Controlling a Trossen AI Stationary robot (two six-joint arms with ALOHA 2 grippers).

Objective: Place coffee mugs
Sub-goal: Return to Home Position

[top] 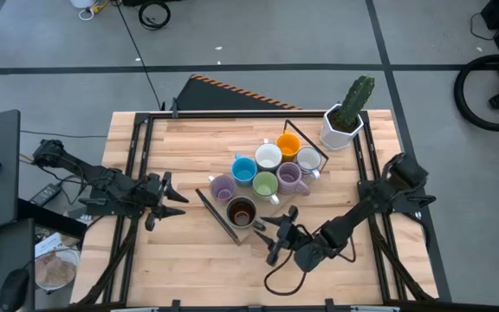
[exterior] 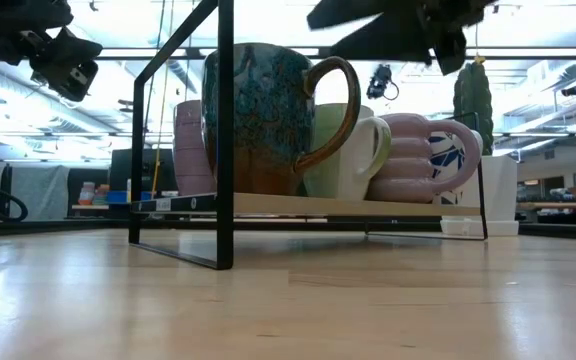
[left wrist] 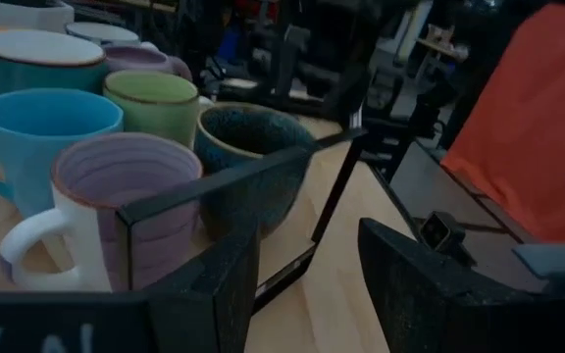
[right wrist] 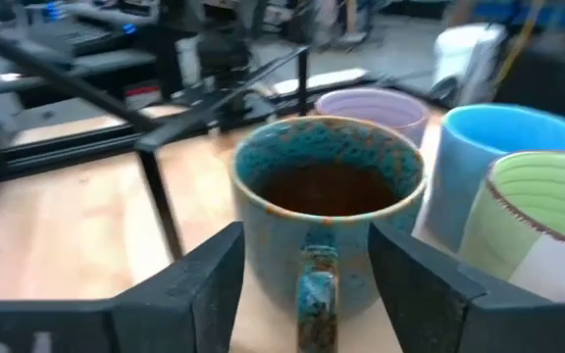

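Note:
Eight mugs stand bunched on a low black-framed wooden rack (top: 219, 217). These are the dark brown mug (top: 241, 211), two purple (top: 223, 187) (top: 289, 177), blue (top: 244, 170), green (top: 265, 184), two white (top: 268, 156) (top: 308, 161) and orange (top: 288, 144). My right gripper (top: 277, 232) is open just near-right of the dark brown mug (right wrist: 327, 191). Its fingers stand on either side of the mug's handle (right wrist: 317, 284) without touching it. My left gripper (top: 167, 201) hovers open to the left of the rack, facing the mugs (left wrist: 116, 196).
A white pot with a green cactus (top: 345, 121) stands at the table's far right, behind the rack. The rack's thin black uprights (exterior: 225, 140) rise around the mugs. Bare wood lies along the near edge and on the left half of the table.

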